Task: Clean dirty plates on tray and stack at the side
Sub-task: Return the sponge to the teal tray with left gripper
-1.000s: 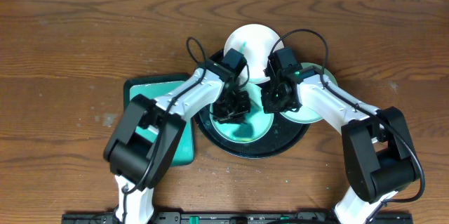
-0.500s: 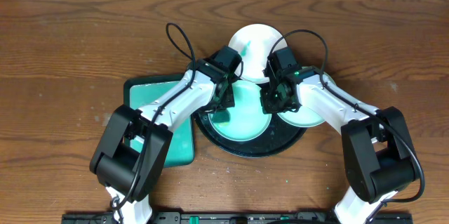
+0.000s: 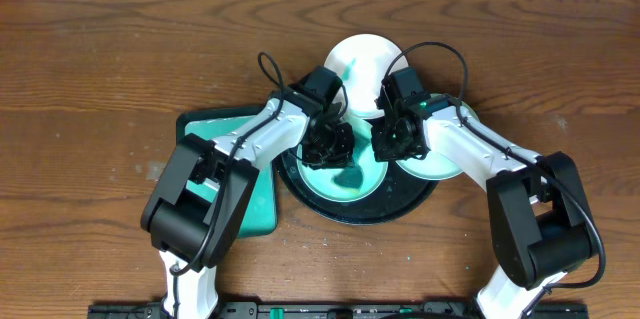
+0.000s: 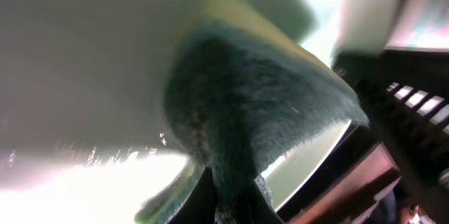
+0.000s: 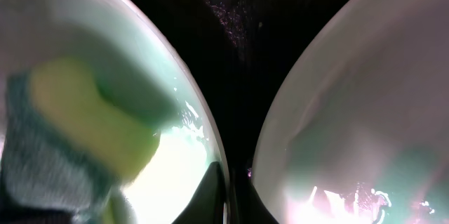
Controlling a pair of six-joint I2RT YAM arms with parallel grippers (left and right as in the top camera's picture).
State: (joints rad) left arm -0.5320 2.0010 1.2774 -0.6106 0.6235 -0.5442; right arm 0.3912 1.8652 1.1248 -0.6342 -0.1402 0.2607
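The left gripper [image 3: 328,144], clamping the sponge [image 4: 245,112], has swept back from the mint plate [image 3: 345,187]'s 9 o'clock edge toward its centre on the tray [image 3: 305,197], so scrubbing continues, while the right gripper [image 3: 388,141] seemingly pinches its 3 o'clock rim.

Left arm [image 3: 258,141] and right arm [image 3: 468,147]: white shells, black joints. Looping black cables [image 3: 440,45] reach the black left gripper [image 3: 328,149] and right gripper [image 3: 386,143].

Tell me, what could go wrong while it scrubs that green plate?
The left gripper and right gripper work close together over the middle plate, so they could bump. The right one seems to pinch only the rim; hard pushes from the sponge might slip it loose, nudging the white plate beside it.
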